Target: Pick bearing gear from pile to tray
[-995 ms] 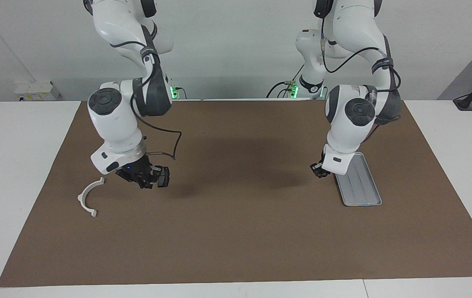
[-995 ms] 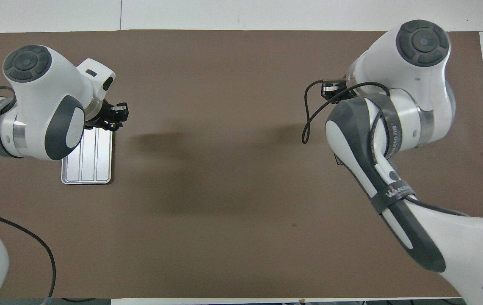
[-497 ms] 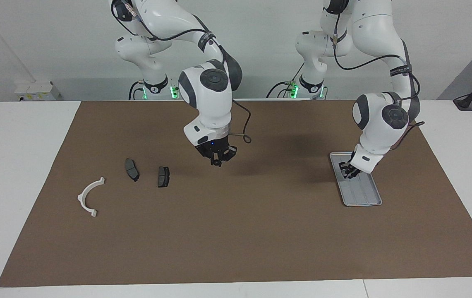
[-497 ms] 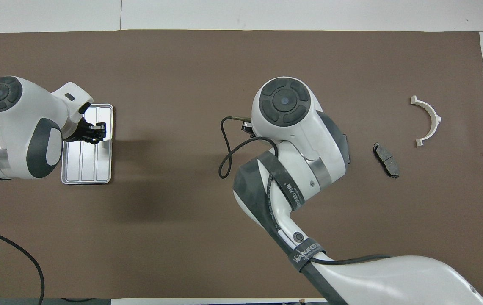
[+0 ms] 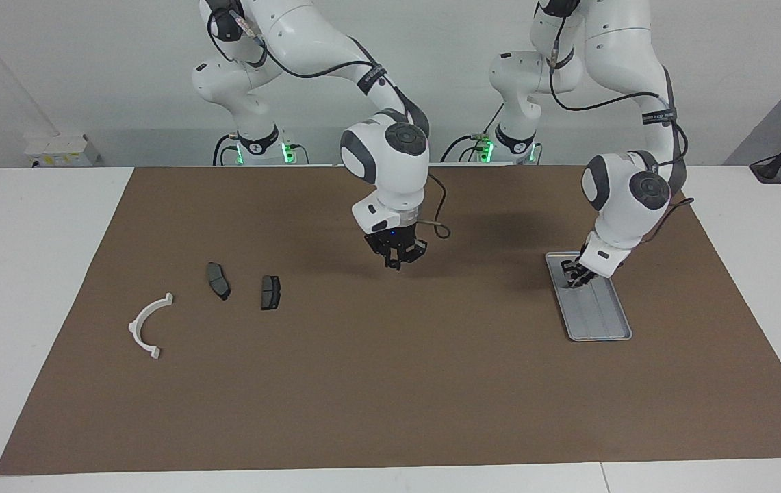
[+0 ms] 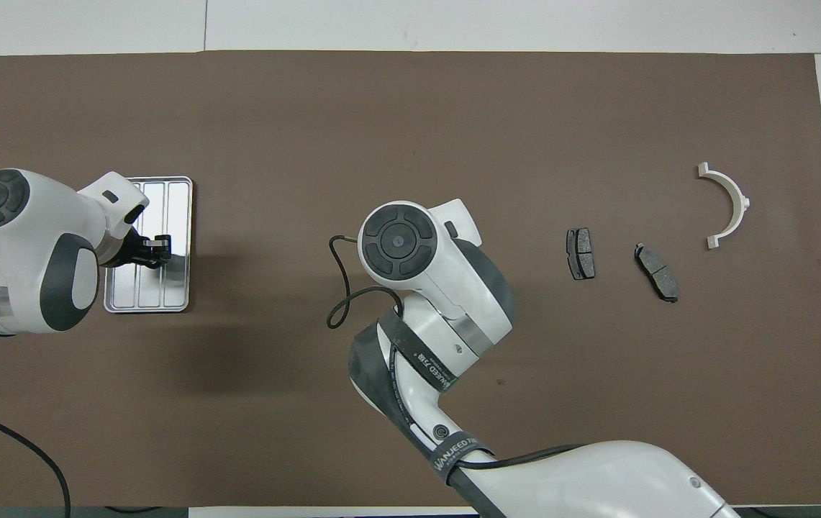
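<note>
On brown mat (image 5: 390, 383), tray (image 5: 602, 322) lies lengthwise away from robots.

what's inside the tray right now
The left claw is down in the tray, near the middle of its length. The rest of the tray shows bare ridged metal. Anything under the claw is covered, so I can't tell if a part lies there.

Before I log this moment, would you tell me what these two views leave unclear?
- Right gripper, over the bare mat: in the overhead view its own arm hides it completely; in the facing view anything held between its shut fingertips is too small to tell.
- Left gripper, over the tray: whether it holds a part, or touches the tray, cannot be told in either view.
- Tray: the left arm covers part of it in the overhead view.
</note>
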Motion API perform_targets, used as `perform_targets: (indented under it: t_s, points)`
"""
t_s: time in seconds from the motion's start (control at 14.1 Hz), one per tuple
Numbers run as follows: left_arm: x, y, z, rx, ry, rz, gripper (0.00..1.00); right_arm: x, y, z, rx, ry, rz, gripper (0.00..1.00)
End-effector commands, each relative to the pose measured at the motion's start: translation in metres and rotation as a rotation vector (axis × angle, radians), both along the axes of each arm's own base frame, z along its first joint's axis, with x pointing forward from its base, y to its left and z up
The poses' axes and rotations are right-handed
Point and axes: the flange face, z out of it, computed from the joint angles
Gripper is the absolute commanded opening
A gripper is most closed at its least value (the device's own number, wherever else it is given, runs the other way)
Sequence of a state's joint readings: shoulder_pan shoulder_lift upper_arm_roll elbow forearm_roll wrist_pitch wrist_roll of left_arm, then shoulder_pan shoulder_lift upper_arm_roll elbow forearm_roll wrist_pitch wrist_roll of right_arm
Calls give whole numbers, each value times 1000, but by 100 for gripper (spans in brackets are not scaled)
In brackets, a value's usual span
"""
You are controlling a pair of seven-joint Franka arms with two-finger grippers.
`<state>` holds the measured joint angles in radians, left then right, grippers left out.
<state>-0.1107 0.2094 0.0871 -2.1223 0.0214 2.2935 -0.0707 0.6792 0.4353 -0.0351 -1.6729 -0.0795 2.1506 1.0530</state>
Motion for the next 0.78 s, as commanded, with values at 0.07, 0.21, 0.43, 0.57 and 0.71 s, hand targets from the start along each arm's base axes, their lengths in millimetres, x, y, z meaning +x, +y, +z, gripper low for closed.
perform_targets:
  t_s: [0.07,0.21,0.43,0.57,0.71]
  points:
    - [-16,3,-3,-4,-12,-20,0,8,5,-14,6,-41,-31,0]
    - [-18,3,-6,-5,-17,-21,0,7,14,-19,20,-56,-36,0]
    - [-19,2,-9,-4,-25,-24,24,7,17,-36,20,-57,-35,0]
    - [-18,1,-9,-4,-23,-25,67,9,17,-43,21,-56,-35,0]
    - [-15,3,-6,-4,-29,-22,94,11,19,-52,30,-66,-34,0]
